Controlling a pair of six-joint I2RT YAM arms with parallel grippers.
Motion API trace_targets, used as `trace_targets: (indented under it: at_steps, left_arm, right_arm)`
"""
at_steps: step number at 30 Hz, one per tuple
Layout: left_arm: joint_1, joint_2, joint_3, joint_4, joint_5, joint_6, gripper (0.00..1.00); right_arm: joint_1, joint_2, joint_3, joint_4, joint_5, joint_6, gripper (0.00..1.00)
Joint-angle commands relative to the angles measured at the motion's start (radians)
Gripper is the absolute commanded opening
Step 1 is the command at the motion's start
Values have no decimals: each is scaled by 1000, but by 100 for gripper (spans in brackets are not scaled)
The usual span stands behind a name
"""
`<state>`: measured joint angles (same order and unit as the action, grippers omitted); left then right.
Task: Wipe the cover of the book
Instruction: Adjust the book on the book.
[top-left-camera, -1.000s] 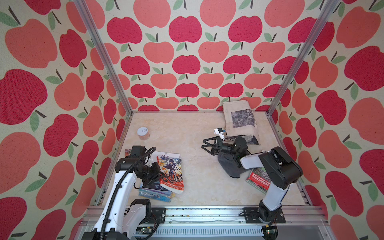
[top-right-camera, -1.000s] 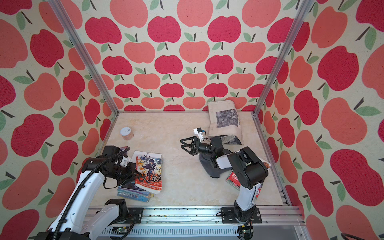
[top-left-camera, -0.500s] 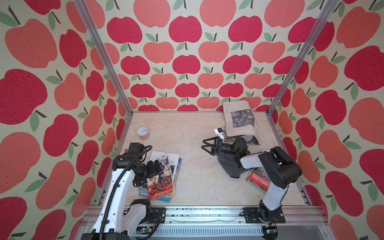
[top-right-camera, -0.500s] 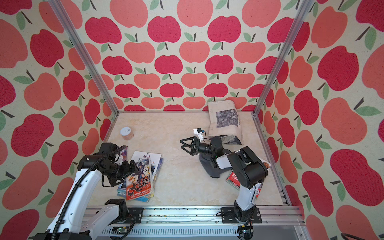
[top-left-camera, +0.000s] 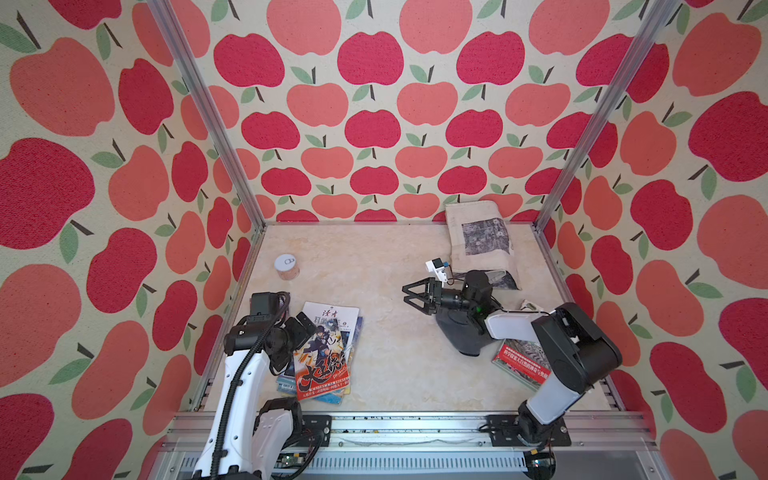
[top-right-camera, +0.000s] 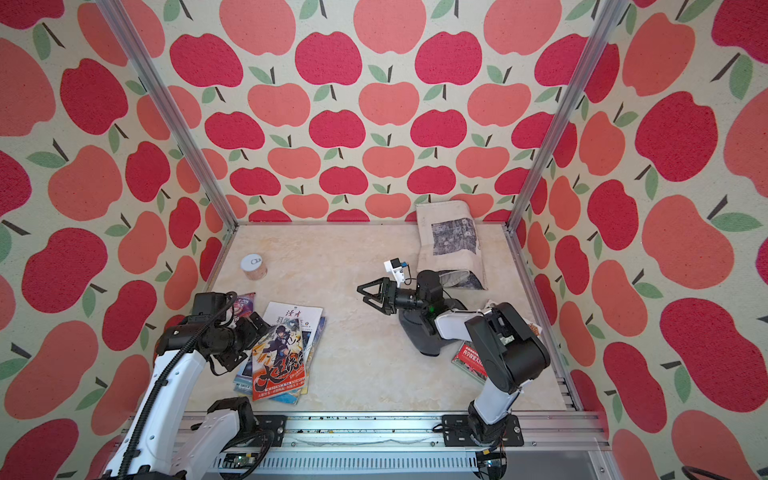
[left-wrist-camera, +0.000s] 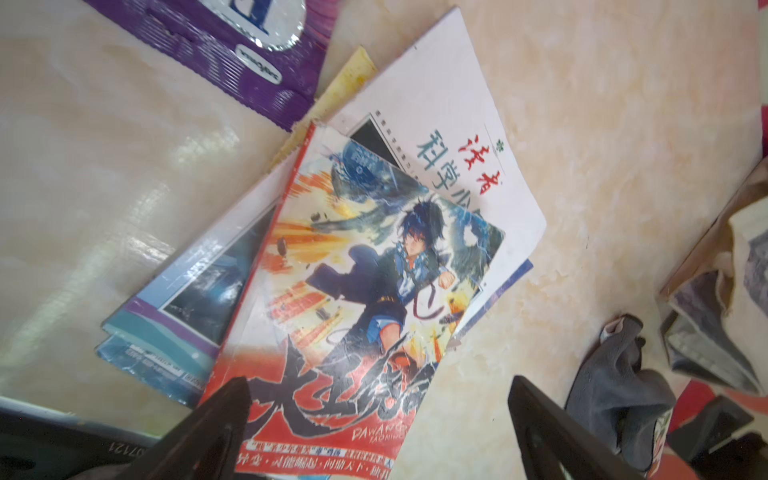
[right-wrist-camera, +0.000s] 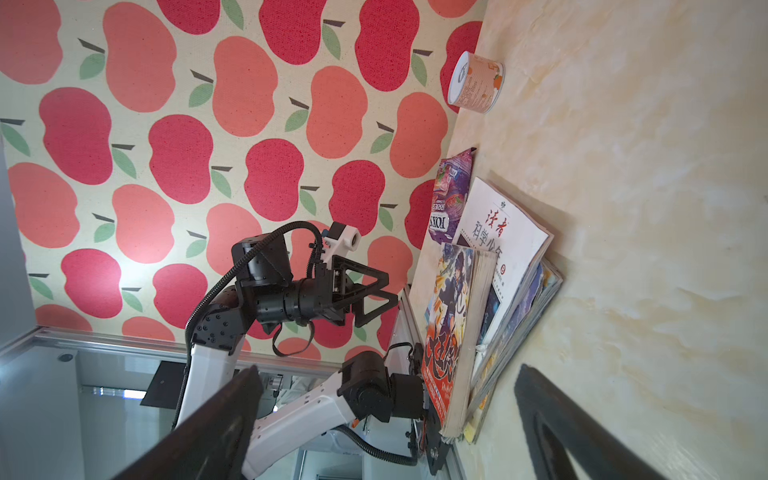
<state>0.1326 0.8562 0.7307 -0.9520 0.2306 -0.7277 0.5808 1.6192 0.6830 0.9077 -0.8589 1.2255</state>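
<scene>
- My left tool (right-wrist-camera: 386, 291) stands wide open with nothing in it, just beside the left edge of the book (top-left-camera: 322, 363). The right tool (top-left-camera: 411, 296) is spread and empty too, out over the middle of the bench (top-left-camera: 386, 266).
- Writing I can read: the book has big black brush characters on its red foot band, with white letters beginning "DAWAN" beneath. The white magazine (top-left-camera: 332, 318) under it carries red "读者" and "科学少年". The purple packet (right-wrist-camera: 451, 195) says "FOX'S".
- Against a second ago: the left tool was then nearly closed at the book's edge and has since let go. The book has swung round and slid towards the front rail, uncovering more of the white magazine. The right arm is where it was.
- The book lies cover up on top of the stack at the bench's left front. Its long axis runs nearly back to front, title end towards the front rail, head leaning slightly right.
- The grey cloth (top-left-camera: 461, 336) lies under the right arm, well apart from the book.
</scene>
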Motion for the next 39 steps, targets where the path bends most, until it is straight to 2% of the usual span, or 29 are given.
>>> trace_targets:
  at_steps: [1, 3, 5, 8, 12, 15, 20, 23, 26, 28, 31, 32, 33, 35, 39]
  left_arm:
    - [50, -31, -55, 155, -119, -124, 99]
    - [70, -38, -92, 230, -119, -130, 99]
    - [93, -26, -143, 332, -70, -145, 99]
    - [104, 58, -178, 435, -6, -174, 99]
    - [88, 178, -159, 521, 53, -177, 99]
    - [51, 225, -124, 537, 34, -168, 99]
    - [-11, 302, -91, 589, 39, -169, 99]
    - [-48, 345, -48, 578, 25, -149, 99]
    - [-89, 367, 25, 531, -20, -103, 99]
    - [-134, 371, 100, 472, -91, -63, 99]
    - [-210, 371, 181, 427, -157, -34, 99]
    - [-234, 372, 200, 419, -167, -31, 99]
    - [-269, 374, 222, 415, -179, -27, 99]
    - [-348, 374, 242, 455, -191, -12, 99]
    - [-514, 403, 223, 663, -121, 20, 99]
  right_arm:
    - [4, -141, 52, -416, 61, -303, 99]
    - [6, -209, 62, -567, 104, -406, 99]
    - [3, -262, 63, -665, 138, -467, 99]
    - [-7, -323, 55, -758, 181, -523, 99]
    - [-35, -388, 29, -854, 232, -578, 99]
    - [-81, -431, -7, -911, 267, -603, 99]
    - [-232, -542, -110, -1022, 368, -605, 99]
    - [-282, -671, -120, -1215, 603, -663, 99]
    - [-295, -799, -101, -1419, 939, -690, 99]
    - [-315, -870, -104, -1513, 1136, -676, 99]
    - [-367, -955, -142, -1554, 1299, -686, 99]
    - [-400, -970, -154, -1559, 1317, -670, 99]
    - [-455, -977, -161, -1557, 1283, -668, 99]
    - [-548, -960, -175, -1514, 1174, -682, 99]
    - [-715, -789, -138, -1449, 938, -718, 99]
